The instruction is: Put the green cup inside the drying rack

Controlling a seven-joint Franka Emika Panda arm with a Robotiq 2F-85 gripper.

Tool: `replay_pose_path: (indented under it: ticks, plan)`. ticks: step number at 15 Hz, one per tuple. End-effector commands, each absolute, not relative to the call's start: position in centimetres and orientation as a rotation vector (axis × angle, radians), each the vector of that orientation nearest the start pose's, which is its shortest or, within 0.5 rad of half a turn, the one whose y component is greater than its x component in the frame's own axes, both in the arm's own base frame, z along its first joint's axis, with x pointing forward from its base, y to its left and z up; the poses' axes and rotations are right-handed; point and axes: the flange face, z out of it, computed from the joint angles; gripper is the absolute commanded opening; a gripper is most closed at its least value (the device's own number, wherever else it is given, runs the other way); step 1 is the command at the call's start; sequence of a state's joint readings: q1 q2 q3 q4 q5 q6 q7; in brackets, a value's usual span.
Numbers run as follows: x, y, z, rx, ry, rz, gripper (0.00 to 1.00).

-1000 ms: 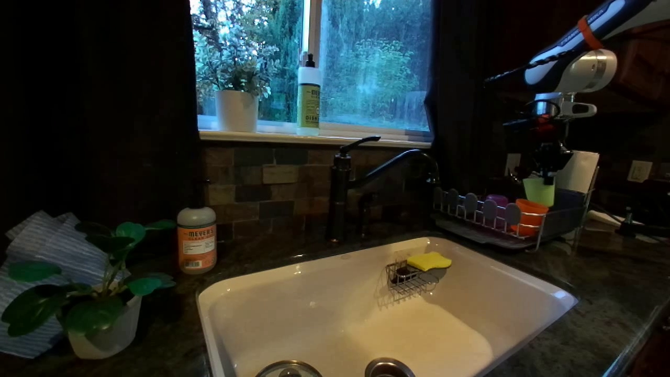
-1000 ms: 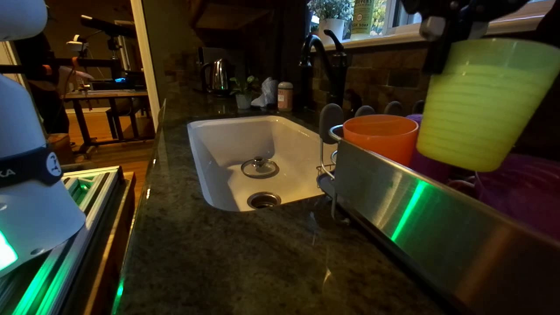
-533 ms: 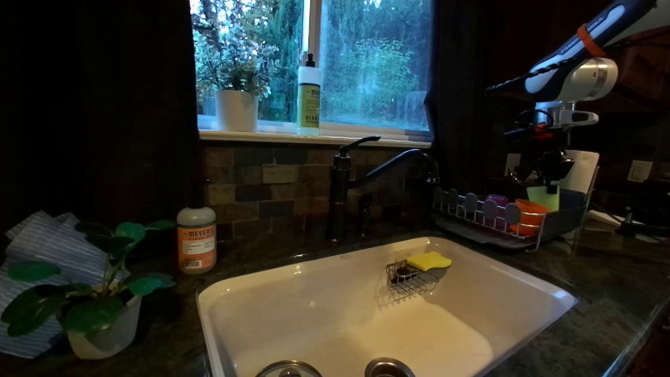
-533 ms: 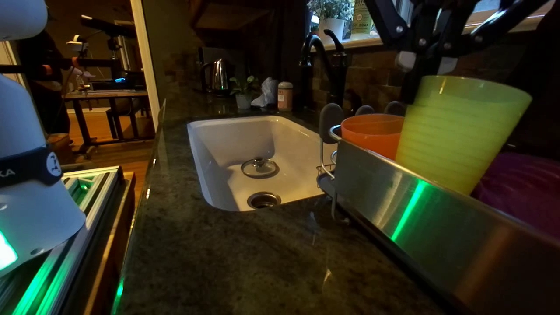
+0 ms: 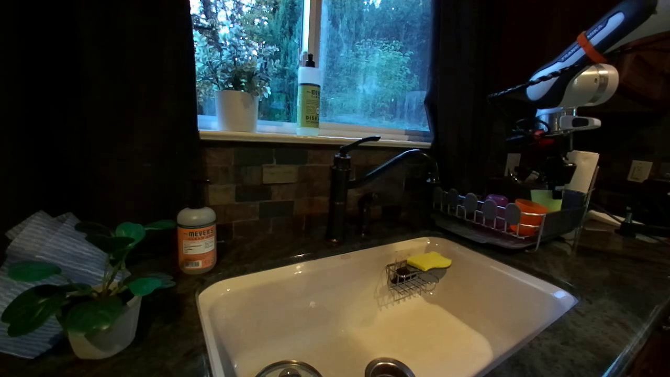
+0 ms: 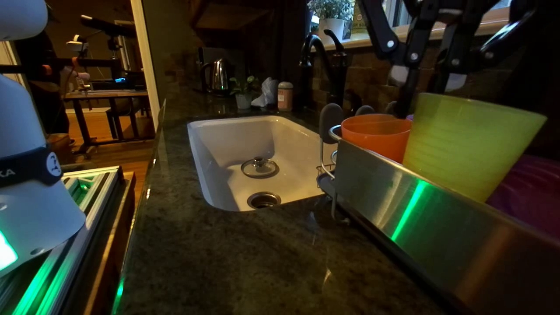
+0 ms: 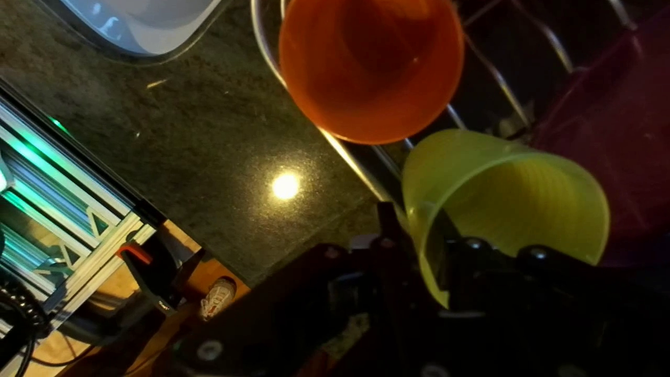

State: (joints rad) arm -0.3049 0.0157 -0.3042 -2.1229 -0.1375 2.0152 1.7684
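Note:
The green cup (image 5: 546, 200) stands inside the drying rack (image 5: 561, 224), behind its end panel. In an exterior view the cup (image 6: 470, 144) is tilted, its lower part hidden behind the rack's metal panel (image 6: 420, 218). My gripper (image 6: 422, 98) is at the cup's near rim, with its fingers spread apart. In the wrist view one finger is outside the cup (image 7: 445, 162) and one is inside, and a gap shows between the gripper (image 7: 416, 214) and the cup wall. What the cup's base rests on is hidden.
An orange cup (image 7: 366, 68) stands in the rack beside the green cup. A purple plate-like item (image 7: 602, 131) is on the other side, and a smaller purple item (image 5: 497, 204) is farther along. The white sink (image 5: 293, 309) and black faucet (image 5: 340, 199) are next to the rack.
The green cup has come down into the rack with my gripper. The fingers, close together on its rim half a second ago, are now spread apart.

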Motion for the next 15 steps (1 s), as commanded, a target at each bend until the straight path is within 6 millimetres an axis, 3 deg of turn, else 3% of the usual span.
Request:
replay_pose_path:
  ticks: [1,4,7,11,15]
  plan:
    - [41.9,-31.1,39.2,-1.299,3.073,0.073,0.5]
    - [41.9,-30.8,41.8,-1.31,3.027,0.023,0.74]
    - [41.8,-30.1,46.2,-1.35,2.971,-0.109,0.96]
    - [41.8,-29.1,50.8,-1.411,2.869,-0.233,1.0]
    - [42.8,-26.3,53.4,-1.705,2.648,-0.277,1.0]
